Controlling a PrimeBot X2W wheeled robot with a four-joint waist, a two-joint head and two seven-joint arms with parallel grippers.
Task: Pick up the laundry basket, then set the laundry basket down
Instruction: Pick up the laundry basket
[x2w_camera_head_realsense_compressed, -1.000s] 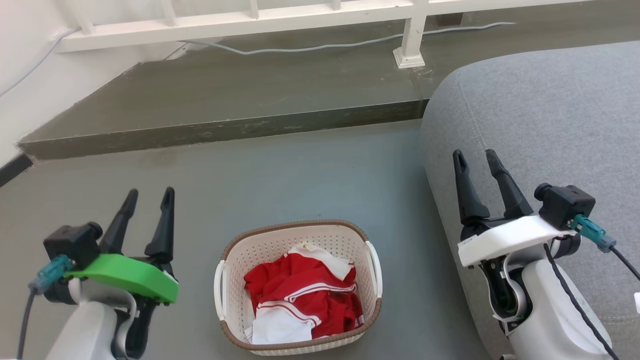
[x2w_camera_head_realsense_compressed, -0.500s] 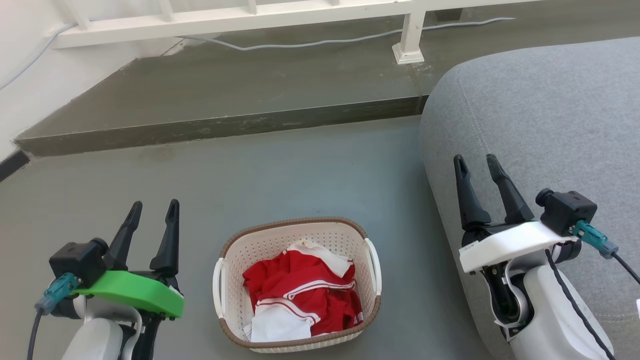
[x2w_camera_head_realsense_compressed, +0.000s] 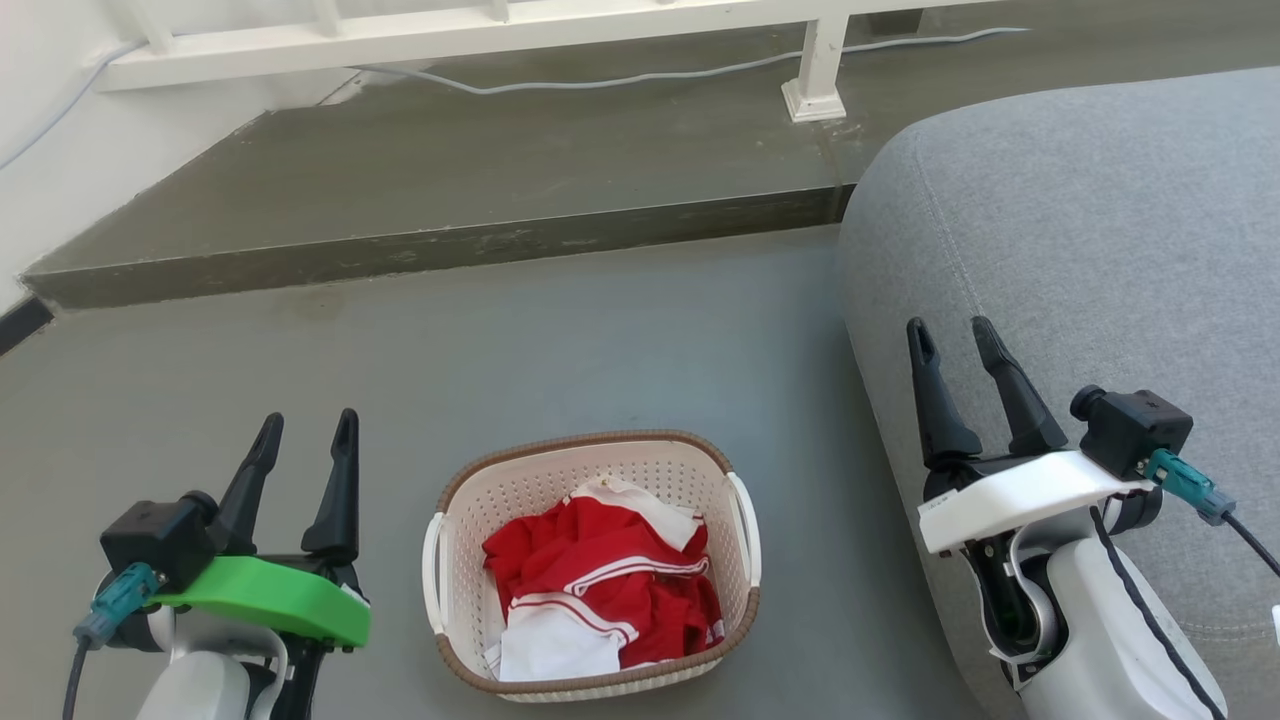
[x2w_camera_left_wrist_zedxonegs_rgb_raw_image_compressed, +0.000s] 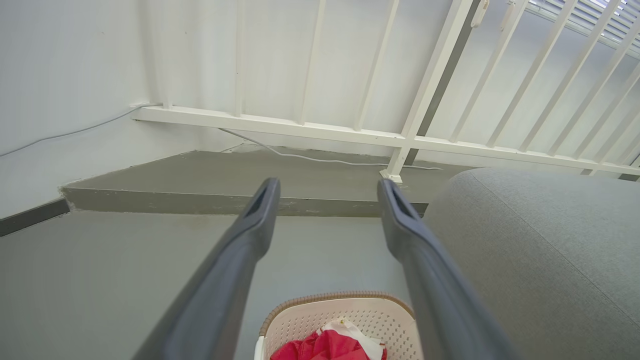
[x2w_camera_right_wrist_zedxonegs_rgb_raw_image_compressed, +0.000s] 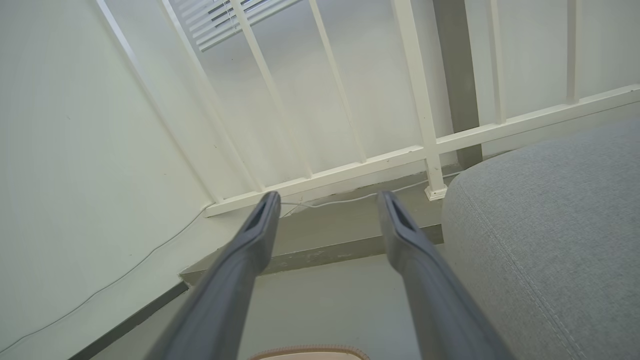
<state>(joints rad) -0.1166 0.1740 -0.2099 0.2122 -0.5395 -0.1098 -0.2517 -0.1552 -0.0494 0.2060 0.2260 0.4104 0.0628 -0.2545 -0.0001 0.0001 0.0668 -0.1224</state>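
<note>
The laundry basket (x2w_camera_head_realsense_compressed: 560, 478), cream-white and perforated with a brown rim and white side handles, stands on the grey floor between my arms in the head view, holding red and white clothes (x2w_camera_head_realsense_compressed: 600, 590). My left gripper (x2w_camera_head_realsense_compressed: 305, 435) is to its left, open and empty. Off to the basket's right, in front of the sofa, my right gripper (x2w_camera_head_realsense_compressed: 950, 336) is open and empty too. The left wrist view shows the basket's far rim (x2w_camera_left_wrist_zedxonegs_rgb_raw_image_compressed: 340, 296) below my open fingers (x2w_camera_left_wrist_zedxonegs_rgb_raw_image_compressed: 260, 210). A strip of the brown rim (x2w_camera_right_wrist_zedxonegs_rgb_raw_image_compressed: 310, 349) shows at the bottom of the right wrist view.
A grey sofa (x2w_camera_head_realsense_compressed: 1100, 240) rises at the right, close to the right arm. A raised concrete step (x2w_camera_head_realsense_compressed: 450, 250) crosses the floor beyond the basket, with a white railing (x2w_camera_head_realsense_compressed: 480, 25) and a grey cable (x2w_camera_head_realsense_compressed: 600, 78) on it. A white wall stands at the left.
The whole head view has shifted slightly, so the camera moved. The left gripper sits a little lower and nearer the basket in the picture. Both grippers stay open.
</note>
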